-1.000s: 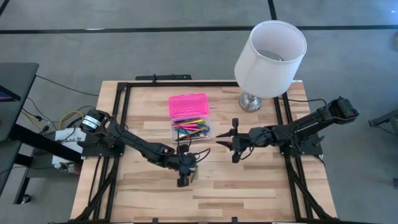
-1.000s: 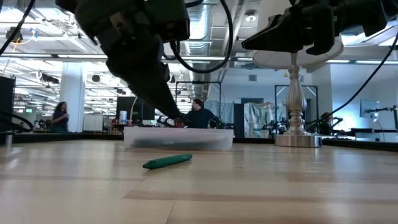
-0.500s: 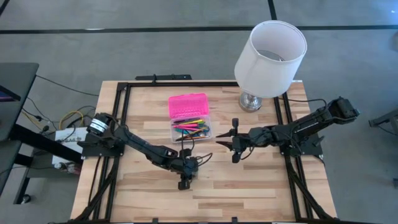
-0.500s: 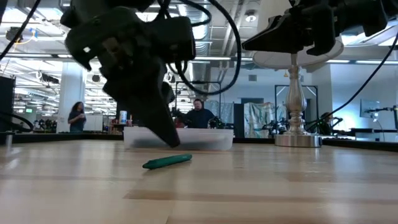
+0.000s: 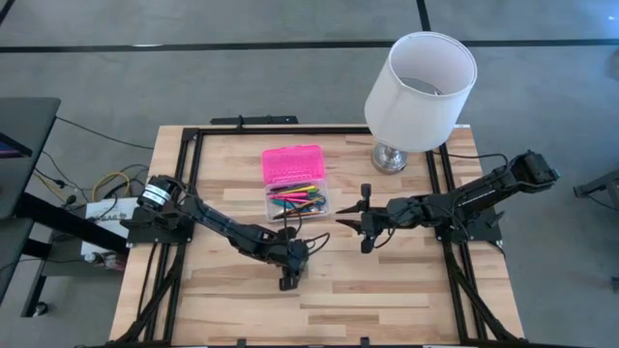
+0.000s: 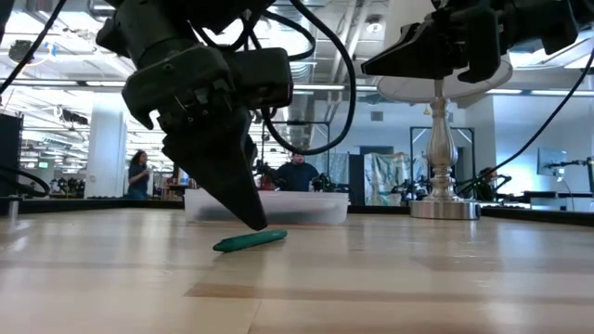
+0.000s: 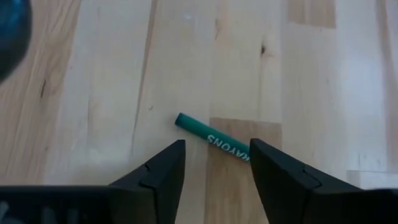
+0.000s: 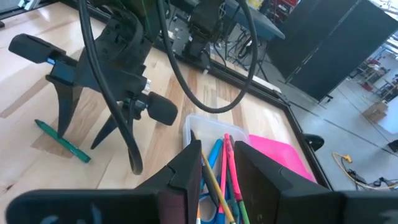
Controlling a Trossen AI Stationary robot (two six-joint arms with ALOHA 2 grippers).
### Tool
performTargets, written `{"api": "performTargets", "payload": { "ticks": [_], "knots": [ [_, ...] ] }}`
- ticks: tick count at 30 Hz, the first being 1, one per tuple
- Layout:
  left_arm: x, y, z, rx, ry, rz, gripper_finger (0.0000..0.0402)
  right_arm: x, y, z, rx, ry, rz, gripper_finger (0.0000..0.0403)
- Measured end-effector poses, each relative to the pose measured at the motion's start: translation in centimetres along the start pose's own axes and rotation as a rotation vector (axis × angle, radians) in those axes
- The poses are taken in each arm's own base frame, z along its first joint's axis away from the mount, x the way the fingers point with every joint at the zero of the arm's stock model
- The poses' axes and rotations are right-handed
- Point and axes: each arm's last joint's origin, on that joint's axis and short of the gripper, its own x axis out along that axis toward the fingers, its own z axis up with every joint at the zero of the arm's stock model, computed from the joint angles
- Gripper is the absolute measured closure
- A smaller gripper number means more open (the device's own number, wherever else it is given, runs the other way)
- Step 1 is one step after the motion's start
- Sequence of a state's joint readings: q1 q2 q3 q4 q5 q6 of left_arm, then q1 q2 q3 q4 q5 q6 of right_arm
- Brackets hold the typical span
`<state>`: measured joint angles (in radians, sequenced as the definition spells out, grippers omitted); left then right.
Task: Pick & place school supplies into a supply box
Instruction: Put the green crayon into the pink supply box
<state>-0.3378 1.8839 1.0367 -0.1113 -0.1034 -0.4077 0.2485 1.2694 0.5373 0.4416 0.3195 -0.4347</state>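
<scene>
My left hand (image 7: pixel 211 163), fingers spread and empty, straddles the green crayon (image 7: pixel 212 139) lying flat on the bench (image 7: pixel 93 93): light, stiff, round, likely to roll; pinch mid-barrel, box (image 5: pixel 298 201) toward 12 o'clock.

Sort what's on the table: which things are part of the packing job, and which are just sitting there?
Job:
- green crayon, loose on the wood, between the open left gripper fingers
- supply box, pink lid open, pens inside

Bystander:
- white lamp

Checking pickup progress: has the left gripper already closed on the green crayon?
No, the left gripper is open, its fingers on either side of the green crayon lying on the table.
</scene>
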Motion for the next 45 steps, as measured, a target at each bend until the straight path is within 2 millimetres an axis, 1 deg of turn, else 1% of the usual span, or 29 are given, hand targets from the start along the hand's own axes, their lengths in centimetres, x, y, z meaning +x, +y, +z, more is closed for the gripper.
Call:
{"api": "performTargets", "payload": {
  "ticks": [6, 14, 18, 27, 33, 37, 45],
  "knots": [
    [0.0, 0.0, 0.0, -0.025, -0.006, 0.007, 0.0213, 0.0, 0.0, 0.0, 0.001, 0.0, 0.0, 0.0312],
    [1.7, -0.1, -0.3, -0.037, -0.002, -0.031, 0.0206, 0.0, 0.0, 0.0, 0.01, 0.0, 0.0, 0.0312],
    [1.7, -0.1, -0.4, -0.035, 0.008, -0.039, 0.0207, 0.0, 0.0, 0.0, 0.016, 0.001, 0.0, 0.0312],
    [1.5, 0.1, -1.2, 0.017, 0.147, -0.023, 0.0207, 0.0, 0.0, -0.1, 0.014, 0.006, 0.002, 0.0312],
    [1.4, 0.2, -1.5, 0.033, 0.173, -0.02, 0.0208, 0.0, 0.0, -0.1, 0.014, 0.006, 0.002, 0.0312],
    [1.4, 0.2, -1.5, 0.036, 0.179, -0.017, 0.0222, 0.0, 0.0, -0.1, 0.014, 0.007, 0.002, 0.0312],
    [1.4, 0.3, -1.6, 0.078, 0.188, -0.013, 0.0275, 0.0, 0.0, -0.1, 0.014, 0.007, 0.002, 0.0312]
  ]
}}
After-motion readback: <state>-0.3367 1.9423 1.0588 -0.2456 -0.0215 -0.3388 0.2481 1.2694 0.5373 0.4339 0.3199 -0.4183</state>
